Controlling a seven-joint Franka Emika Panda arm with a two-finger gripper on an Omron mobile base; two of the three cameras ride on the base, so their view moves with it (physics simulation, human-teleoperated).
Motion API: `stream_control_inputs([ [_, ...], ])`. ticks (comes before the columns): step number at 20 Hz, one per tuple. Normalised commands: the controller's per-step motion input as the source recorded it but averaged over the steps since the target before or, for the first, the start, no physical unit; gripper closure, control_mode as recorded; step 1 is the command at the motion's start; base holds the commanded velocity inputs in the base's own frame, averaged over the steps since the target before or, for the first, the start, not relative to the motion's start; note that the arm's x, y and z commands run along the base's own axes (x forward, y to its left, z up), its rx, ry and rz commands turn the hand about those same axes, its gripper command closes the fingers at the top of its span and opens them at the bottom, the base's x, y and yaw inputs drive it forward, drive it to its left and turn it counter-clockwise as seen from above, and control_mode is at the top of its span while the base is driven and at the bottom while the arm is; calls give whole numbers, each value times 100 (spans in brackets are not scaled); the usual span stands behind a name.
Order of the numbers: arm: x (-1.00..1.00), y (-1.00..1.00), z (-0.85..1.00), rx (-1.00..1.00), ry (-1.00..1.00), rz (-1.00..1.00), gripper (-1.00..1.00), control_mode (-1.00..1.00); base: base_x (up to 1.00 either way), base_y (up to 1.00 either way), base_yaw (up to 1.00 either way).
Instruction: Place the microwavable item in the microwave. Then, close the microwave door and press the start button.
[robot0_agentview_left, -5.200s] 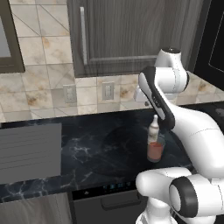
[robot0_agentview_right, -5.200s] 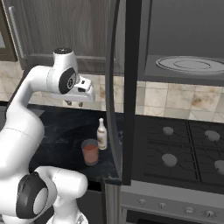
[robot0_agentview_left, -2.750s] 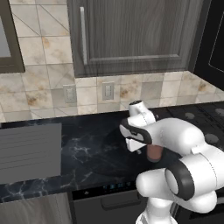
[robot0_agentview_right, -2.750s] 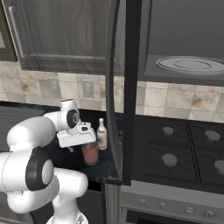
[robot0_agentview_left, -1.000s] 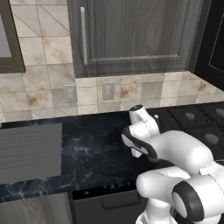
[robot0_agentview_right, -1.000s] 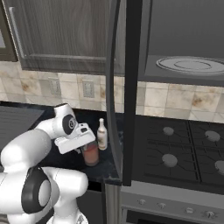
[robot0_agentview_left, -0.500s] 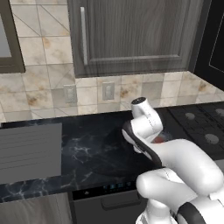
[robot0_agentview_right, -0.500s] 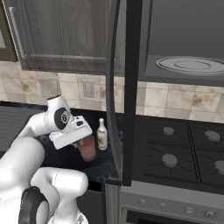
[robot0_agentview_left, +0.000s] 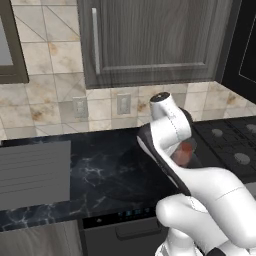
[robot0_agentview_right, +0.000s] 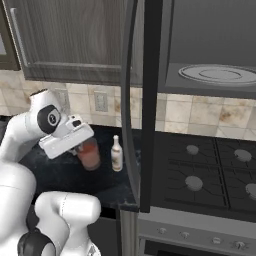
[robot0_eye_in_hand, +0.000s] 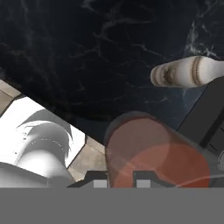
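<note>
The microwavable item, a short clear glass with reddish-pink contents, hangs just above the black counter with my gripper shut on it. In the hand view the glass sits between my fingertips, close to the camera. In the left base view my arm hides most of the glass. The microwave is up at the right, open, with its round turntable showing. The microwave door stands swung out, edge-on, just right of the glass.
A slim white bottle stands on the counter between the glass and the door's lower edge; it also appears in the hand view. Stove burners lie under the microwave. Grey cabinets hang above the counter.
My gripper has lifted the glass off the counter and carried it up and a little left, away from the bottle. The bottle has stayed put.
</note>
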Motion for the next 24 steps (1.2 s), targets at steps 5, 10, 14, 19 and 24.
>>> stream_control_inputs([
  [5, -6, 9, 60, 0, 13, 11, 100, -100, 0, 0, 0],
  [10, 0, 27, -7, -4, 30, 10, 100, -100, 0, 0, 0],
  [14, -2, 35, -40, -3, 17, 9, 100, -100, 0, 0, 0],
  [19, -8, 18, -38, 0, 6, 8, 100, -100, 0, 0, 0],
  [24, -42, 0, -17, 0, 0, 7, 100, -100, 0, 0, 0],
])
